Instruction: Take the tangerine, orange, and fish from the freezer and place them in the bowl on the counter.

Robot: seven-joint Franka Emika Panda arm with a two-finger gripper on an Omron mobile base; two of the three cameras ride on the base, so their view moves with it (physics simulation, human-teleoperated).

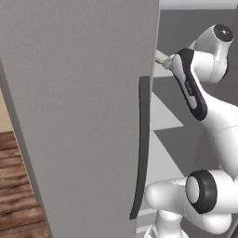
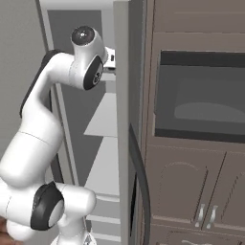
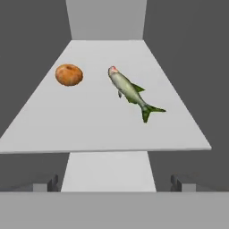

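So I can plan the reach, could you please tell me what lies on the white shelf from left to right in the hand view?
Orange fruit → fish, both lying apart on the white shelf.

We count one round orange-coloured fruit [image 3: 69, 74] and one slim grey-green fish with a dark green tail [image 3: 131, 91], both on a single white shelf [image 3: 103, 127]. We count one tall matte grey freezer [image 1: 83, 116] with two long dark vertical bar handles [image 1: 142, 144]. Beside it we see one dark-fronted built-in oven [image 2: 201, 98] and two brown cabinet doors [image 2: 191, 191] below it.
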